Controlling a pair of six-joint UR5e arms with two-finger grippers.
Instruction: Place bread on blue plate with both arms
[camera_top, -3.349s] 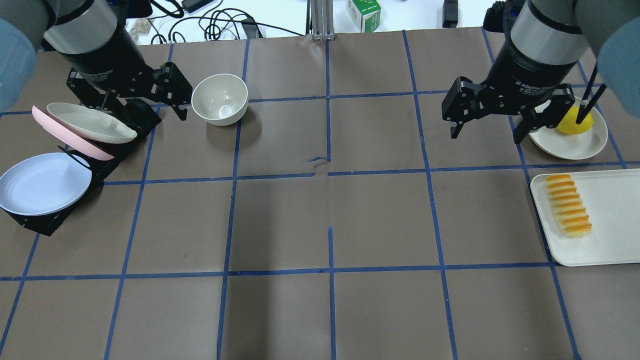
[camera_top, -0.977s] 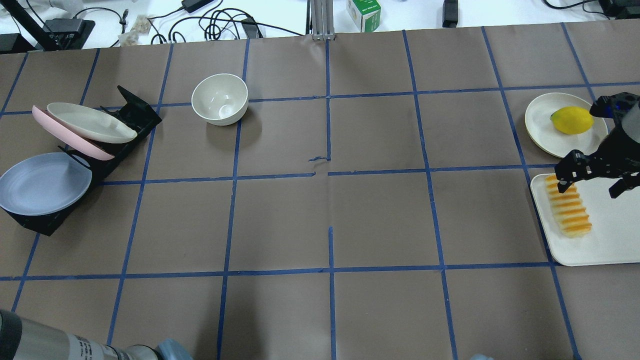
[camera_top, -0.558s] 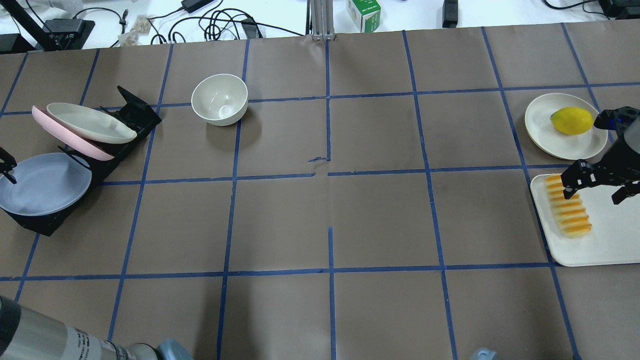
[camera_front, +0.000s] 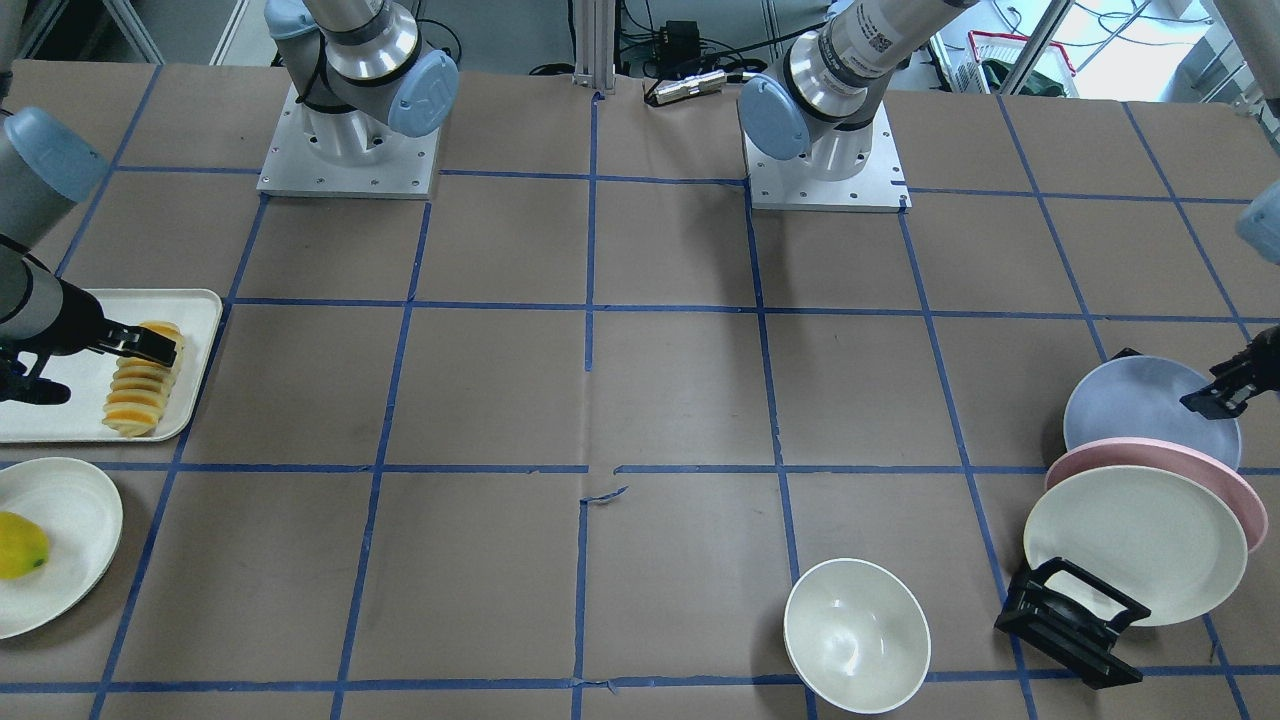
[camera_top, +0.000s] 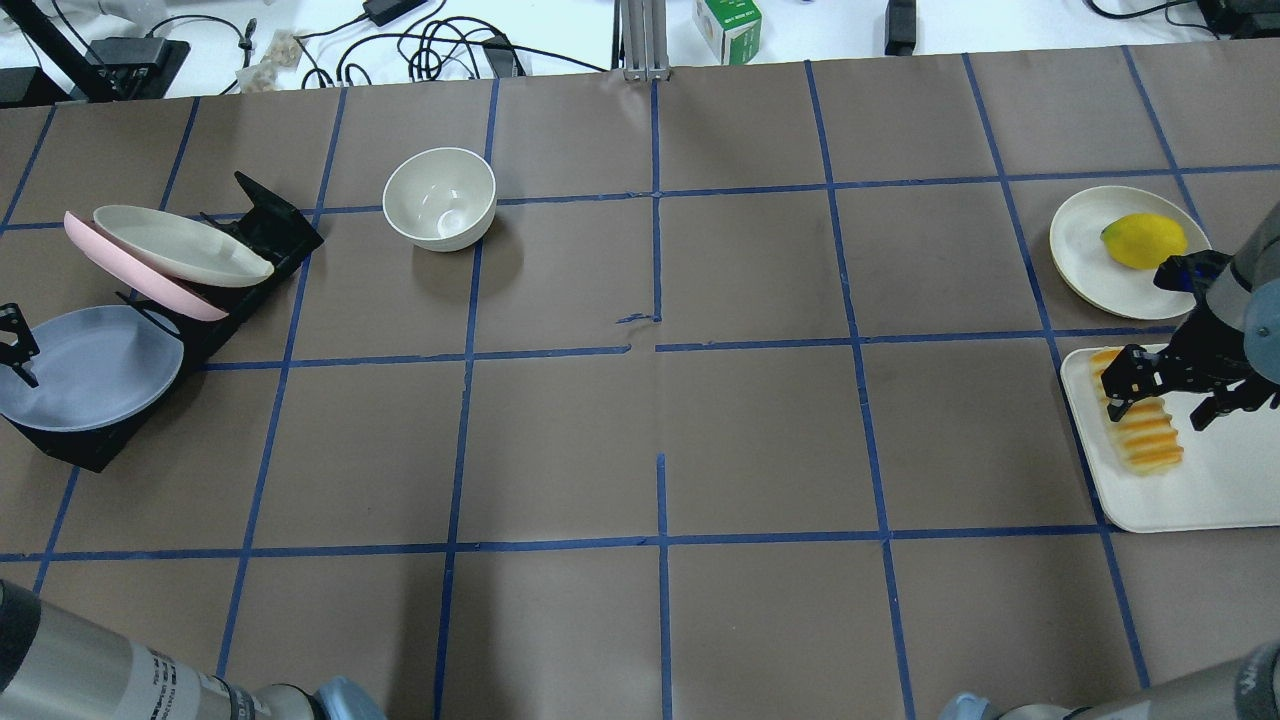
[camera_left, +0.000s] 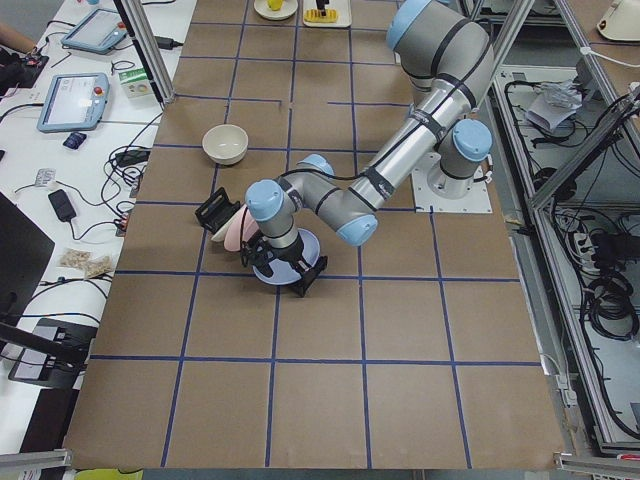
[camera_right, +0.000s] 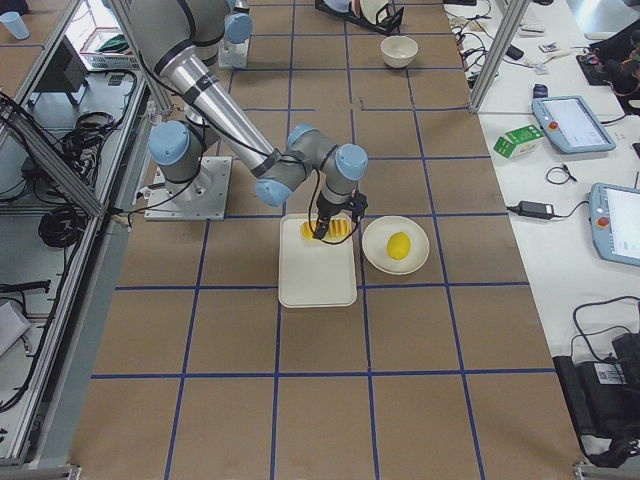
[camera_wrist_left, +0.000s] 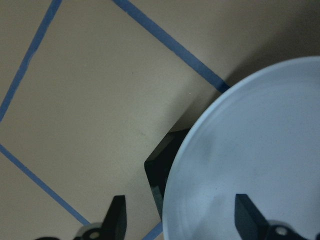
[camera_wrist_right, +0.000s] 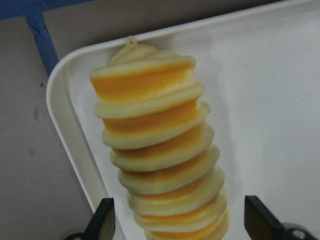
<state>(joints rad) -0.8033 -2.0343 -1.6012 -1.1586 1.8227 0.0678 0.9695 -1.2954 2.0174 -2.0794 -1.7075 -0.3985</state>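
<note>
The bread (camera_top: 1150, 445), an orange and cream ribbed loaf, lies on the left side of a white tray (camera_top: 1230, 480). My right gripper (camera_top: 1156, 417) is open and low over the loaf's far half. In the right wrist view the loaf (camera_wrist_right: 160, 150) lies between the spread fingers of that gripper (camera_wrist_right: 180, 217), not touching them. The blue plate (camera_top: 85, 370) leans in a black rack (camera_top: 270, 225) at the far left. My left gripper (camera_wrist_left: 181, 217) is open, its fingers standing either side of the plate's rim (camera_wrist_left: 260, 150). One of its fingers (camera_top: 18, 345) shows at the overhead view's left edge.
A pink plate (camera_top: 150, 285) and a cream plate (camera_top: 180, 245) lean in the same rack behind the blue one. A cream bowl (camera_top: 440, 198) stands to the rack's right. A yellow fruit (camera_top: 1143, 240) lies on a cream plate (camera_top: 1090, 260) beyond the tray.
My right gripper has moved down and along the tray until it is over the bread, still open. My left gripper has come in at the blue plate's left rim.
</note>
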